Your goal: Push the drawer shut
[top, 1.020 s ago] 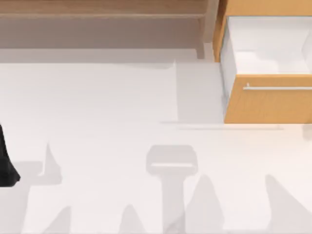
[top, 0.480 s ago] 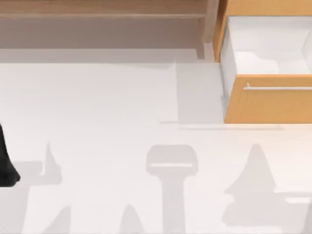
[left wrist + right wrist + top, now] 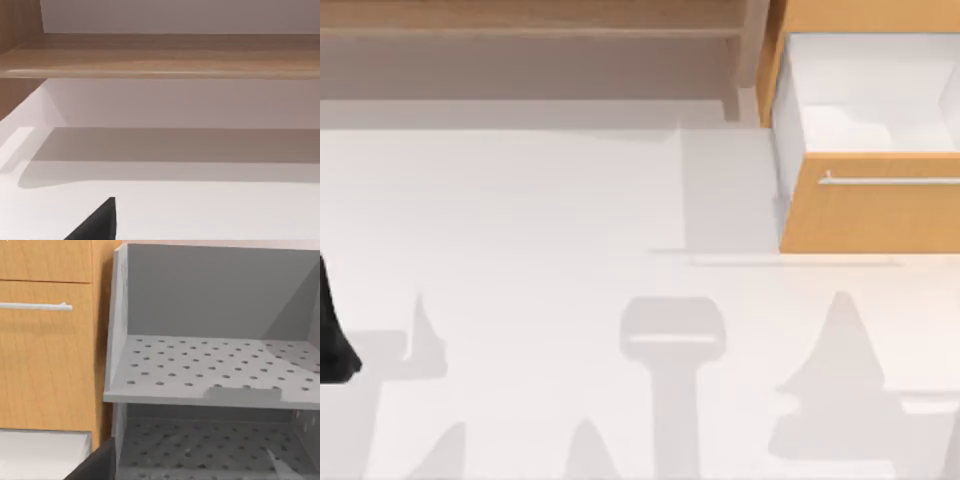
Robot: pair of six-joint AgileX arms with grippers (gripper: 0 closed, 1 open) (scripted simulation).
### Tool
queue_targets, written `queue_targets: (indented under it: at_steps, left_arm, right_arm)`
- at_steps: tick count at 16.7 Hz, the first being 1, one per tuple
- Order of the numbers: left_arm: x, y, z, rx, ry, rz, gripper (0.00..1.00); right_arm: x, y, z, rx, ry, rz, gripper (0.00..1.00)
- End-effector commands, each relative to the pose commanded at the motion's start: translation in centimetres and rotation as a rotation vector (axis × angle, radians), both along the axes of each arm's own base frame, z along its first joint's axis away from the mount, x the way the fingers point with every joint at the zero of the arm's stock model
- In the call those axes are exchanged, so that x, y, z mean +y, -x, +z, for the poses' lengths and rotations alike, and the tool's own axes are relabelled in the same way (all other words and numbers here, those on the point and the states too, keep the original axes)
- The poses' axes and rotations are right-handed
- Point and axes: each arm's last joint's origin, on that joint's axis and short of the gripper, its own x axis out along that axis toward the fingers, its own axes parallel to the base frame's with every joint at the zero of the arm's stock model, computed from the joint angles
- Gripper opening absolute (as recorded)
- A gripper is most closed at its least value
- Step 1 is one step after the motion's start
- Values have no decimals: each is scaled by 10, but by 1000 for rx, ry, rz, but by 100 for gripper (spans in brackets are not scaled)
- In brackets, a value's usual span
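Observation:
The drawer point(image 3: 870, 212) stands pulled out at the table's back right. Its orange-tan front faces the near side, with a thin silver bar handle point(image 3: 892, 181) across it, and the white inner walls point(image 3: 788, 140) are open to view. In the right wrist view the same wood front point(image 3: 47, 370) and handle point(image 3: 35, 306) appear at the left, with a dark part of my right gripper point(image 3: 97, 465) at the picture's edge. My left arm point(image 3: 332, 340) is parked at the table's left edge, and a dark tip of its gripper point(image 3: 97, 225) shows in the left wrist view.
A paler wooden shelf unit point(image 3: 530, 20) runs along the back left, and its board point(image 3: 160, 57) is seen from the left wrist. A grey perforated rack point(image 3: 215, 365) stands right beside the drawer front. Arm shadows lie on the white table point(image 3: 540, 220).
A pointed arm shadow has slid leftward onto the table's near right and settled there. The drawer and my left arm have not moved.

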Motion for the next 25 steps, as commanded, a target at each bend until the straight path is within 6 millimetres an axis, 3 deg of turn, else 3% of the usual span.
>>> queue_targets:
  at_steps: [6,14,20,25]
  left_arm:
    - [0,0,0,0,0,0,100]
    - [0,0,0,0,0,0,100]
    - [0,0,0,0,0,0,100]
    - [0,0,0,0,0,0,100]
  right_arm:
    - [50,-14,-45,-1,293,37,100]
    - [140,-12,-116,29,941,62,100]
    - [189,-9,-143,12,1384,17,100]
    - [206,-8,-152,3,1537,-16,100]
